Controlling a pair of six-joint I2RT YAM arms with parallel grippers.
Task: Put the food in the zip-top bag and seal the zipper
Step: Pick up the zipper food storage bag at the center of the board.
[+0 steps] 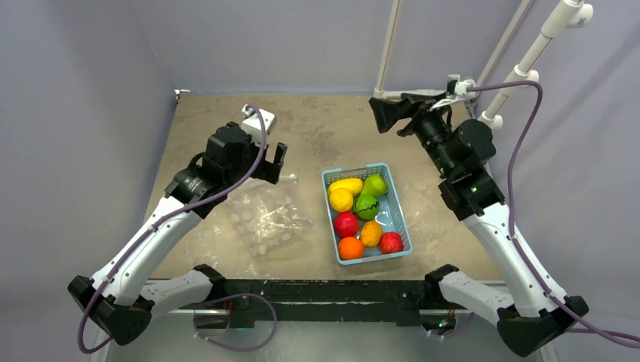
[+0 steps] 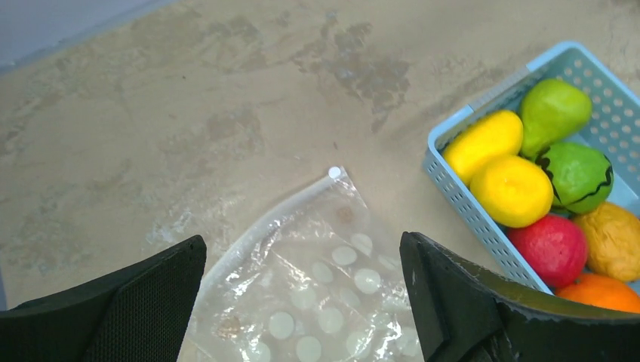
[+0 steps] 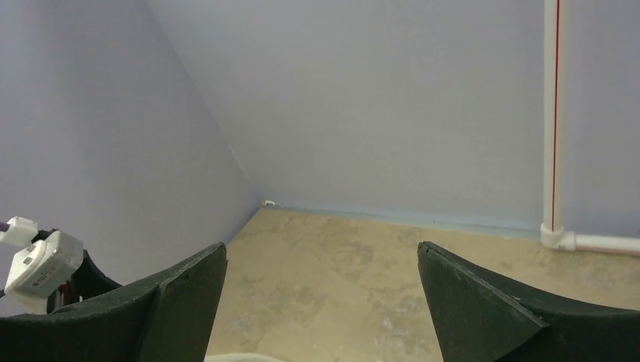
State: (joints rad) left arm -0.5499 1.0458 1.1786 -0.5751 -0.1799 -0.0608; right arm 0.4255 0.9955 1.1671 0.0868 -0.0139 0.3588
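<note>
Tan surface carries the zip-top bag, flat, left of the blue basket holding the food. Only the left wrist view resolves the zipper; the right wrist view faces the wall. Left gripper and right gripper jaws: spread, empty.

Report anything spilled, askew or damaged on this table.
Nothing is spilled or damaged. All the food sits in the blue basket. The zip-top bag lies crinkled and askew beside it, apparently empty. The table shows only blotchy stains.
</note>
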